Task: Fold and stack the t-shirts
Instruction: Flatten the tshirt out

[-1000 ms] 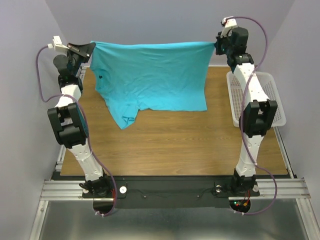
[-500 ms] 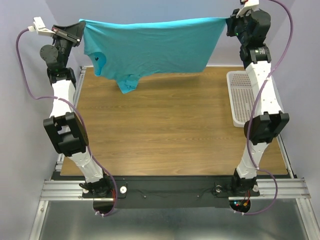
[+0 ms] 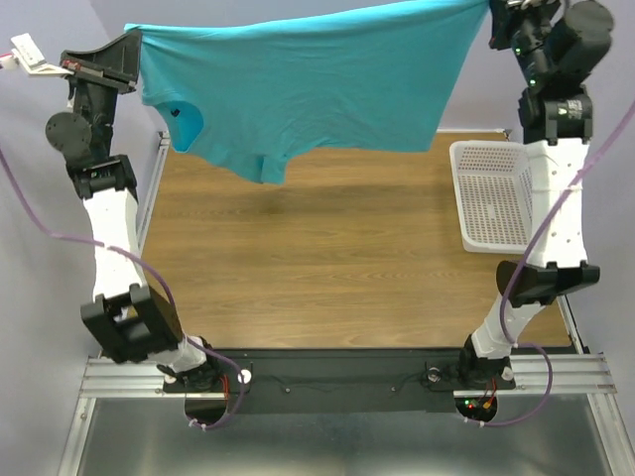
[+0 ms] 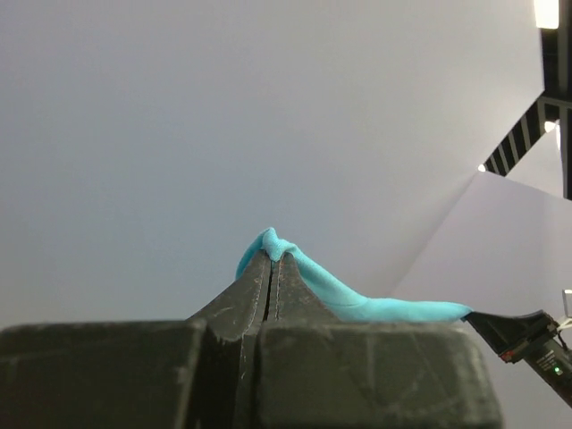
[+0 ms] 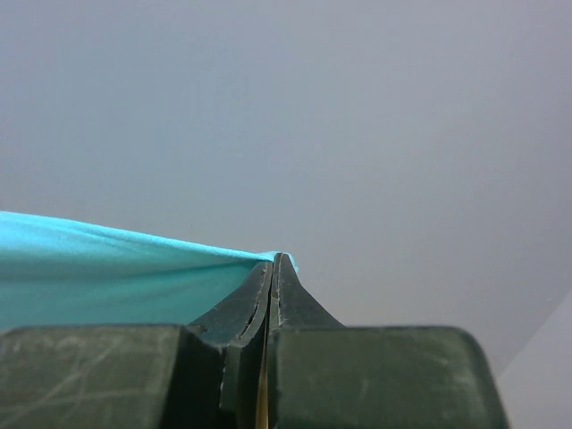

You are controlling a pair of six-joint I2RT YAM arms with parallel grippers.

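The wooden bench (image 3: 327, 278) fills the middle of the overhead view, and above its far edge a turquoise t-shirt (image 3: 317, 89) hangs in the air, stretched wide from the far left corner to the far right corner. Its top edge runs almost straight between the two grippers, a little higher on the right. The cloth drops in a loose sheet, and its lowest part bunches over the far left of the bench, where it appears to hang clear of the wood. The left arm (image 3: 109, 228) rises along the left edge of the bench, and the right arm (image 3: 556, 218) rises along the right edge; both reach up high. A white mesh basket (image 3: 493, 198) sits at the far right edge of the bench, just beside the right arm and apart from the shirt. The left gripper (image 3: 132, 42) has its jaws clamped together on the shirt's left upper corner, and its wrist view shows a small tuft of cloth pinched at the fingertips. The right gripper (image 3: 493, 20) is likewise clamped on the right upper corner, with the cloth running off taut to the left in its wrist view. A small dark neck label (image 3: 177, 112) shows inside the collar near the shirt's left side.
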